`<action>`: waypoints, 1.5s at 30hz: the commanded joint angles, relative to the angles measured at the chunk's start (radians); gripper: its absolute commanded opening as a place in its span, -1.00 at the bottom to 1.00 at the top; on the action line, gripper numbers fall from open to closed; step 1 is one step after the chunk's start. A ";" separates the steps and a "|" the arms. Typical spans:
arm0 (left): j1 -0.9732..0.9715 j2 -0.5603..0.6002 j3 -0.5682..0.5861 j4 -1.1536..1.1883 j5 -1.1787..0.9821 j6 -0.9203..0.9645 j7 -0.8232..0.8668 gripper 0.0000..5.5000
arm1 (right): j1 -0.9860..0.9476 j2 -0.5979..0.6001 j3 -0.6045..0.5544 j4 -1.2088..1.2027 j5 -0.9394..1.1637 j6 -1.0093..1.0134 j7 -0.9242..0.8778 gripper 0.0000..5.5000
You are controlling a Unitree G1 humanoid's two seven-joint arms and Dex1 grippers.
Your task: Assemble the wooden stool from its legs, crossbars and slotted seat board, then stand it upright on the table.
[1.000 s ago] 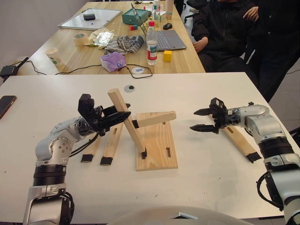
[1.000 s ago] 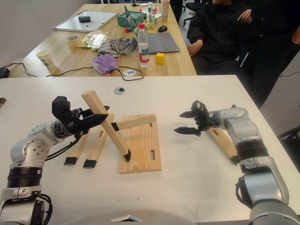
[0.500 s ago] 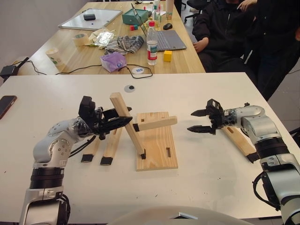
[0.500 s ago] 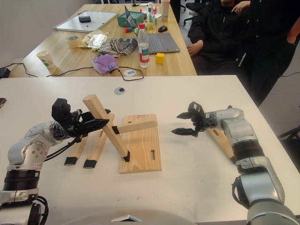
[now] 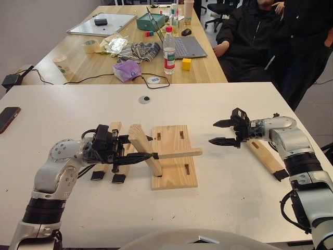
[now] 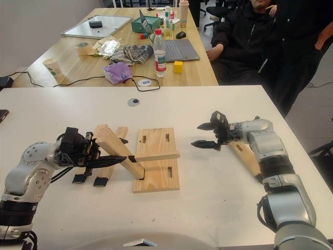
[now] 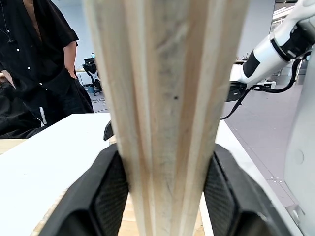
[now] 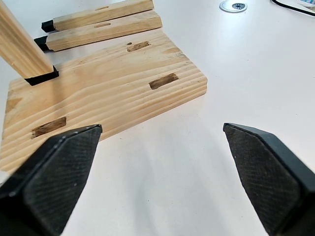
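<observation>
The slotted seat board [image 5: 179, 169] lies flat mid-table. My left gripper [image 5: 138, 149] is shut on a wooden leg [image 5: 148, 159] that stands at the board's left edge, black foot down on the board. A crossbar [image 5: 182, 153] juts from that leg to the right, across the board. In the left wrist view the leg [image 7: 167, 98] is pinched between both pads [image 7: 110, 196]. Two loose legs [image 5: 120, 167] lie side by side under the left gripper. My right gripper [image 5: 225, 133] hovers open just right of the board; another leg [image 5: 266, 158] lies beneath its forearm.
A dark phone [image 5: 8, 117] rests at the table's left edge and a small grey disc [image 5: 145, 99] sits behind the board. The wooden table [image 5: 93, 62] at the back carries a bottle [image 5: 168, 49], a laptop and clutter. People sit behind on the right.
My left gripper has sunk and tilted the top of the leg toward me, and the crossbar now lies across the board. The right gripper has barely moved.
</observation>
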 commanded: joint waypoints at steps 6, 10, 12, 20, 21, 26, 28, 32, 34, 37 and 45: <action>0.127 0.108 -0.343 0.238 0.425 0.099 0.127 -0.26 | 0.049 0.021 -0.026 -0.071 0.016 0.025 -0.036 0.66; 0.128 0.141 -0.384 0.265 0.463 0.071 0.123 -0.13 | 0.072 0.033 -0.039 -0.088 0.024 0.028 -0.061 0.66; 0.116 0.142 -0.368 0.251 0.420 0.086 0.108 -0.04 | 0.077 0.042 -0.051 -0.093 0.036 0.034 -0.079 0.66; 0.121 0.159 -0.232 0.177 0.388 0.018 0.125 0.16 | 0.113 0.064 -0.079 -0.149 0.064 0.061 -0.130 0.66; 0.120 0.162 -0.167 0.159 0.340 0.048 0.144 0.16 | 0.117 0.065 -0.082 -0.152 0.066 0.063 -0.134 0.66; 0.062 0.153 0.189 0.041 0.024 0.287 0.269 0.08 | 0.150 0.064 -0.096 -0.175 0.073 0.066 -0.162 0.66; 0.019 0.129 0.297 -0.042 -0.155 0.374 0.324 -0.03 | 0.160 0.066 -0.099 -0.180 0.077 0.065 -0.177 0.66; -0.141 0.067 0.389 -0.255 -0.659 0.479 0.592 -0.22 | 0.160 0.081 -0.113 -0.165 0.073 0.054 -0.239 0.66; -0.231 0.036 0.357 -0.292 -0.734 0.469 0.753 -0.33 | 0.146 0.090 -0.127 -0.136 0.063 0.033 -0.289 0.66; -0.350 -0.008 0.294 -0.344 -0.862 0.455 0.981 -0.50 | 0.107 0.111 -0.163 -0.069 0.045 0.000 -0.390 0.66; -0.437 0.027 0.252 -0.506 -1.138 0.457 1.144 -0.94 | 0.068 0.130 -0.202 0.012 0.028 -0.037 -0.477 0.66</action>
